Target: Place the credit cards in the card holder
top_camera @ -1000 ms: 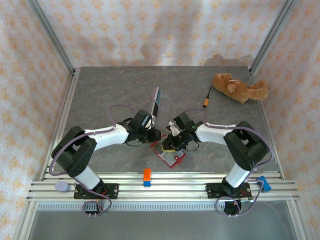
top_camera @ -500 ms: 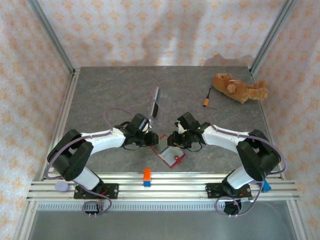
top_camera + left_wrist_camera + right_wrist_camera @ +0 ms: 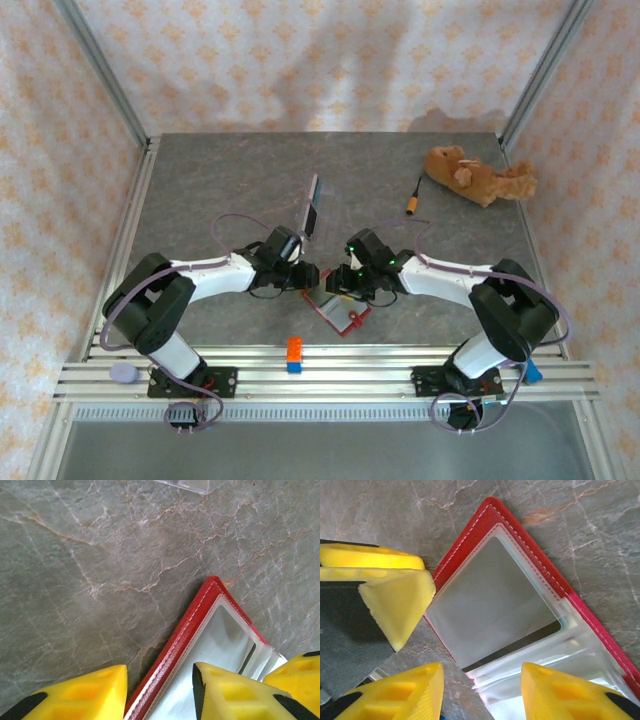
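Floral-papered walls close in a grey marbled table (image 3: 220,190). The red card holder (image 3: 490,605) lies open on it, low and centre in the overhead frame, with both arms meeting over it.

The left gripper (image 3: 160,677) has its jaws apart astride the holder's red stitched edge. One finger is over the pale lining and the other over bare table, with a gap showing beside the edge, so it clamps nothing. The right gripper (image 3: 481,675) hangs over the clear sleeves near the fold, its jaws also spread and empty.

Neither gripper carries a card, so I judge the step in hand to be readying the holder for a card. To do this well, one finger should press the lining flat so the light wallet cannot skate or fold shut. The free arm can then bring a card in low, leading with a short edge, aimed at the dark slot mouth (image 3: 520,642) on the lower right side of the clear window pocket (image 3: 470,587). A steep approach would likely buckle the soft plastic or push the holder away.

The window pocket looks grey and blank. I cannot tell whether the dark strip at its mouth is a card's edge or shadow. Just above the grippers in the overhead frame, a clear plastic tray (image 3: 313,205) stands tilted with dark and white shapes in it. These may be the credit cards, but they are too small to be sure.
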Controlling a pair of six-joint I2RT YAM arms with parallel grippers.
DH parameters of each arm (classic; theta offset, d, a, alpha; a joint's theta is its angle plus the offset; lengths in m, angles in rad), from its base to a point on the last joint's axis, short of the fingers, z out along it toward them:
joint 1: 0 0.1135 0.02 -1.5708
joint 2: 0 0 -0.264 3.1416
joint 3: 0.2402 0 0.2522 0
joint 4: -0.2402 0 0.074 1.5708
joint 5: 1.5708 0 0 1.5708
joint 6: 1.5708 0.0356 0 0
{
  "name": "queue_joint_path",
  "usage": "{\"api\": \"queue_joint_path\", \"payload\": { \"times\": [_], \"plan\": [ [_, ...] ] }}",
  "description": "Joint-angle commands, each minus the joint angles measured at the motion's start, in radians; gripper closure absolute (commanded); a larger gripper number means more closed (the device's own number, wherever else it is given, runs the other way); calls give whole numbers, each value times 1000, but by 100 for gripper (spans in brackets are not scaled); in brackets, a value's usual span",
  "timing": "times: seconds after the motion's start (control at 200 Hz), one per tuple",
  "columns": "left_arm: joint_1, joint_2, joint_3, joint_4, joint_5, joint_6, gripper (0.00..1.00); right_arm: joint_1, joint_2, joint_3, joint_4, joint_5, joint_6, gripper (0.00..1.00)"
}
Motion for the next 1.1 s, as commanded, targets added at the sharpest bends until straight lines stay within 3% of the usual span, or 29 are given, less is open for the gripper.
{"api": "queue_joint_path", "payload": {
  "times": [0.0,0.265,0.396,0.566,0.821,1.092],
  "plan": [
    [7,8,-2,53,-4,1,60,4,26,16,15,89,32,56],
    [7,14,-39,74,45,-12,64,3,62,6,53,101,53,56],
    [7,12,-59,94,56,-25,66,4,74,17,72,94,51,70],
    [7,-1,-87,122,75,-50,67,4,104,49,68,86,31,79],
    [-1,-69,-153,142,80,-95,68,8,136,84,88,41,17,80],
    [6,-208,-171,-28,-26,-83,68,47,196,162,70,10,-25,79]
  ]
}}
